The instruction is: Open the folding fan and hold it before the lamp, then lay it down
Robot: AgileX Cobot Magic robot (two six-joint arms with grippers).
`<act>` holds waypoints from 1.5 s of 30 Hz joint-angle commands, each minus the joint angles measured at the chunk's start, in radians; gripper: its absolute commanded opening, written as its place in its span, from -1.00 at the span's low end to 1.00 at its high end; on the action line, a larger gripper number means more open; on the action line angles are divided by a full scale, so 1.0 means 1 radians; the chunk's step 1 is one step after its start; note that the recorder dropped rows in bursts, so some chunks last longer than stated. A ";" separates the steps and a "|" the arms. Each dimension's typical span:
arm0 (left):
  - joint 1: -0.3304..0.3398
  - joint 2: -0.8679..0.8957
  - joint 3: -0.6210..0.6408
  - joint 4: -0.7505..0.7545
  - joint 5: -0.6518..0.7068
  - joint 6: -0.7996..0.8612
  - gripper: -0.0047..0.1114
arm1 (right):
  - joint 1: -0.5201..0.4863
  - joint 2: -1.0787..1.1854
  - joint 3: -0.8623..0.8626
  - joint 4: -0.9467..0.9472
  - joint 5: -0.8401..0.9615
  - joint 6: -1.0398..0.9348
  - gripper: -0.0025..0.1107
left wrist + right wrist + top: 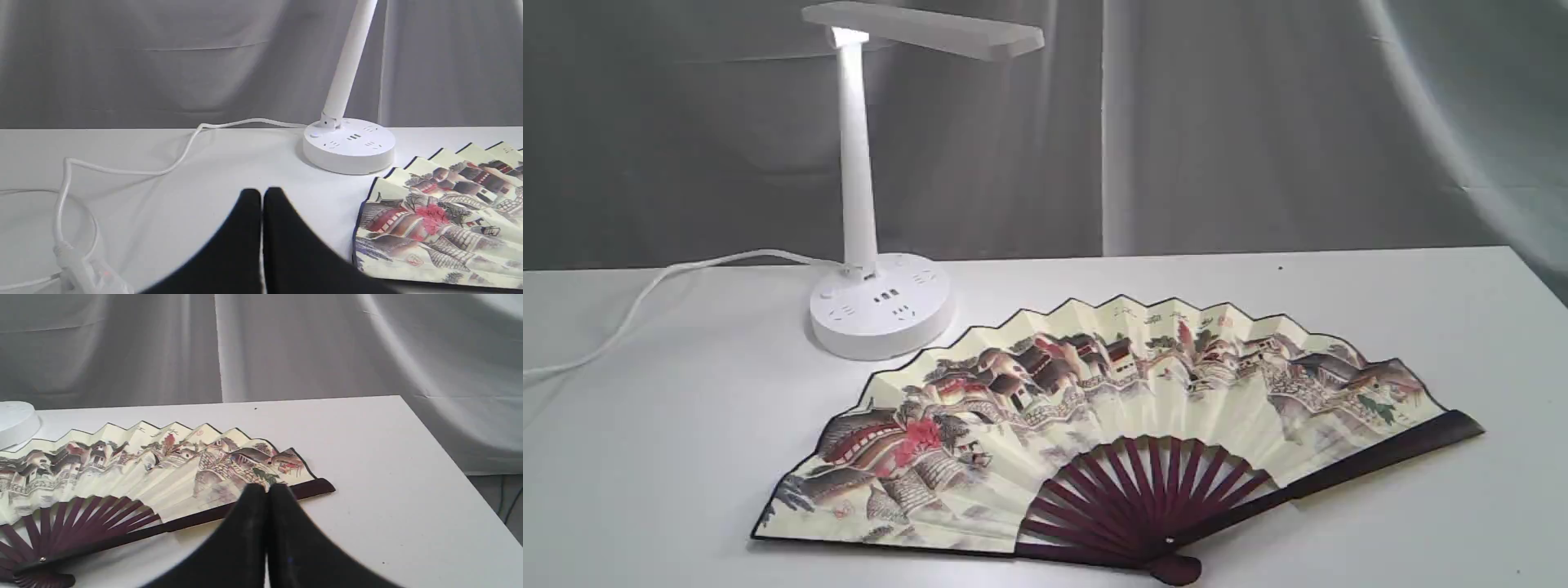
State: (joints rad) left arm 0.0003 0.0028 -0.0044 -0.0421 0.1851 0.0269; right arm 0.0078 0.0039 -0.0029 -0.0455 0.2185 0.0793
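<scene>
The folding fan (1094, 408) lies spread open and flat on the white table, its painted village side up and its maroon ribs meeting at the pivot near the front edge. Behind its left half stands the lamp (858, 188), white, with a round socket base and a flat bar head. No gripper shows in the exterior view. In the left wrist view my left gripper (262, 196) is shut and empty, apart from the fan's (441, 220) left end and in front of the lamp (347, 143). My right gripper (267, 491) is shut and empty, in front of the fan's (163, 469) right guard.
The lamp's white cord (645, 302) runs off to the left across the table (686, 457), looping to an inline switch (81, 269). A grey cloth backdrop (1258, 122) hangs behind. The table's right edge (449, 469) drops off beyond the fan.
</scene>
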 commanded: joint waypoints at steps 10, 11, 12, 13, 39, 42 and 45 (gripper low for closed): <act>0.000 -0.003 0.004 -0.007 -0.004 0.007 -0.92 | 0.003 -0.004 0.003 0.002 0.004 -0.027 -0.96; 0.000 -0.003 0.004 -0.007 -0.004 0.007 -0.92 | 0.003 -0.004 0.003 0.000 0.006 -0.027 -0.96; 0.000 -0.003 0.004 -0.007 -0.004 0.007 -0.92 | 0.003 -0.004 0.003 -0.002 0.006 -0.027 -0.96; 0.000 -0.003 0.004 -0.007 -0.004 0.007 -0.92 | 0.003 -0.004 0.003 -0.002 0.008 -0.027 -0.96; 0.000 -0.003 0.004 -0.007 -0.004 0.008 -0.92 | 0.003 -0.004 0.003 0.006 0.011 -0.019 -0.96; 0.000 -0.003 0.004 -0.007 -0.004 0.006 -0.92 | 0.003 -0.004 0.003 0.006 0.011 -0.019 -0.96; 0.000 -0.003 0.004 -0.007 -0.004 0.006 -0.92 | 0.003 -0.004 0.003 0.006 0.011 -0.019 -0.96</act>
State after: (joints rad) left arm 0.0003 0.0028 -0.0044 -0.0421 0.1866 0.0287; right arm 0.0078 0.0039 -0.0029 -0.0455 0.2281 0.0635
